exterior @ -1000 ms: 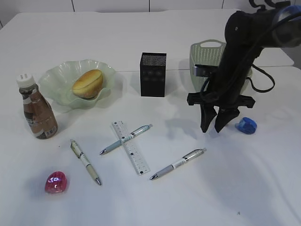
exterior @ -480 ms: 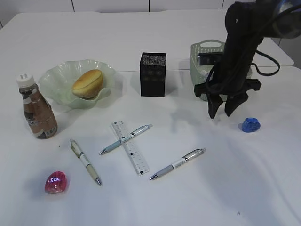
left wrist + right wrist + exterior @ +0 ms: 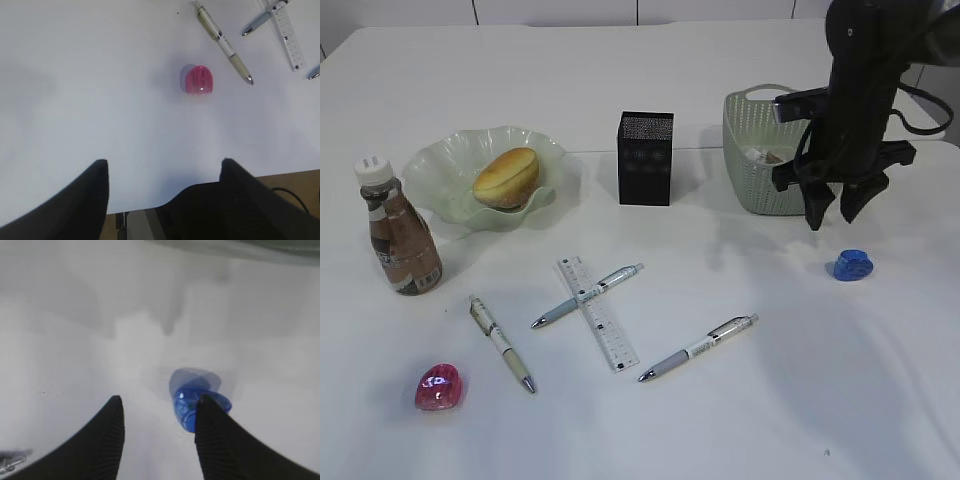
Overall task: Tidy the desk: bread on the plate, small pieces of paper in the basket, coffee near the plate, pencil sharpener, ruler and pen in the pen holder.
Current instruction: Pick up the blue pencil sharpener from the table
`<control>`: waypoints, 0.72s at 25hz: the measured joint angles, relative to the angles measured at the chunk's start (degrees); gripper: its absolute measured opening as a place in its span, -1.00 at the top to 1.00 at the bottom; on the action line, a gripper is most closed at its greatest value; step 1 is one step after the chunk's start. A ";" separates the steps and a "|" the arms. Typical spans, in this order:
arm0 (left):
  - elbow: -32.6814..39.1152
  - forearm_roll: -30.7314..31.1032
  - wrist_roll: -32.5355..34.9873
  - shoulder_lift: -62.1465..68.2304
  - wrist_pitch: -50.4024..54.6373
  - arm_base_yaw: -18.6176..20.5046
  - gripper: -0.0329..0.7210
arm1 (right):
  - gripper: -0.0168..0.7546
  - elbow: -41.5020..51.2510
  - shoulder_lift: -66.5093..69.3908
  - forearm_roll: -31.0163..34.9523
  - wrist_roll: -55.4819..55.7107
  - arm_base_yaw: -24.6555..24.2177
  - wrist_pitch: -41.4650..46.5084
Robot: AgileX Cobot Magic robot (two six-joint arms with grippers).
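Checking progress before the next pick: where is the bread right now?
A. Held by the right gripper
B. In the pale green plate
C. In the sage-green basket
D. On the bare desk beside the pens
B: the bread lies in the wavy-rimmed plate at the left of the desk, apart from the basket.

right arm [image 3: 865,60]: top cut off by frame edge
basket [image 3: 760,160]: right side hidden behind arm; contents too small to tell
blue pencil sharpener [image 3: 197,395]: motion-blurred, partly behind right gripper finger [image 3: 220,440]
ruler [image 3: 289,30]: cut off at top edge
left gripper [image 3: 165,200]: only finger bases show, tips out of frame
pen holder [image 3: 646,158]: inside not visible
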 joint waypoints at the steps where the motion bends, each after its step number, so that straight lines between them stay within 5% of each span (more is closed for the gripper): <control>1: 0.00 0.00 0.00 0.00 0.00 0.00 -0.39 | -0.01 0.00 0.00 -0.13 -0.10 -0.34 0.04; 18: 0.00 0.31 0.00 0.00 0.02 0.00 -0.39 | -0.01 4.41 0.00 2.89 -2.30 -3.01 0.14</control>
